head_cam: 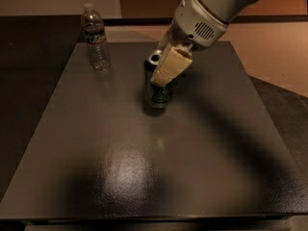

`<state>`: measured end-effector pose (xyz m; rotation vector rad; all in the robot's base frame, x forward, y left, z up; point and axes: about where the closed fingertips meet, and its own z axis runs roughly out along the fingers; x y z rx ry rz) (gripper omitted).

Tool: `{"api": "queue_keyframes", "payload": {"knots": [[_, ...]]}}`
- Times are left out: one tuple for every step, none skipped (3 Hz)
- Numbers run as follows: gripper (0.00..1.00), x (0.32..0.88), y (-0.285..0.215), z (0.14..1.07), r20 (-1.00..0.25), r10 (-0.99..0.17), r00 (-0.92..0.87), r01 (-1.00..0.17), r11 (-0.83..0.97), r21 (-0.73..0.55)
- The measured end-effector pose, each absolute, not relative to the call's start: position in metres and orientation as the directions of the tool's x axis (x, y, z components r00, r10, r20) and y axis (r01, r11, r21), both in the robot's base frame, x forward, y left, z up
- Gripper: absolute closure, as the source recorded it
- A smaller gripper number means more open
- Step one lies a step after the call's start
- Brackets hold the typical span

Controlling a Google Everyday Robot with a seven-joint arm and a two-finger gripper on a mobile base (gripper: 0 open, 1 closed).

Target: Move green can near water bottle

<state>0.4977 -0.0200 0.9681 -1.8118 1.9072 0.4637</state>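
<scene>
The green can (159,94) is upright, dark green with a silver top, near the middle of the dark table (144,177). My gripper (163,67) is shut on the green can, its pale fingers (171,66) clamped over the can's upper part. The can hangs just above the table or barely touches it. The water bottle (95,37) stands upright at the far left of the table, clear with a white cap and a label band. The can is to the right of the bottle and a little nearer to me, well apart from it.
The table's left edge borders a dark floor; its right side borders a tan floor (274,52). My white arm (207,13) reaches in from the upper right. The small black packet is hidden behind the arm.
</scene>
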Motion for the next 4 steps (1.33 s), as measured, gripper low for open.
{"api": "queue_keyframes", "payload": {"knots": [[1.00, 0.534, 0.004, 0.981, -0.570, -0.819, -0.071, -0.991, 0.124, -0.054], [1.00, 0.565, 0.038, 0.983, -0.590, -0.801, -0.098, -0.986, 0.158, -0.050], [1.00, 0.597, 0.070, 0.971, -0.605, -0.784, -0.141, -0.978, 0.206, -0.039], [1.00, 0.622, 0.087, 0.958, -0.606, -0.772, -0.195, -0.959, 0.279, -0.047]]}}
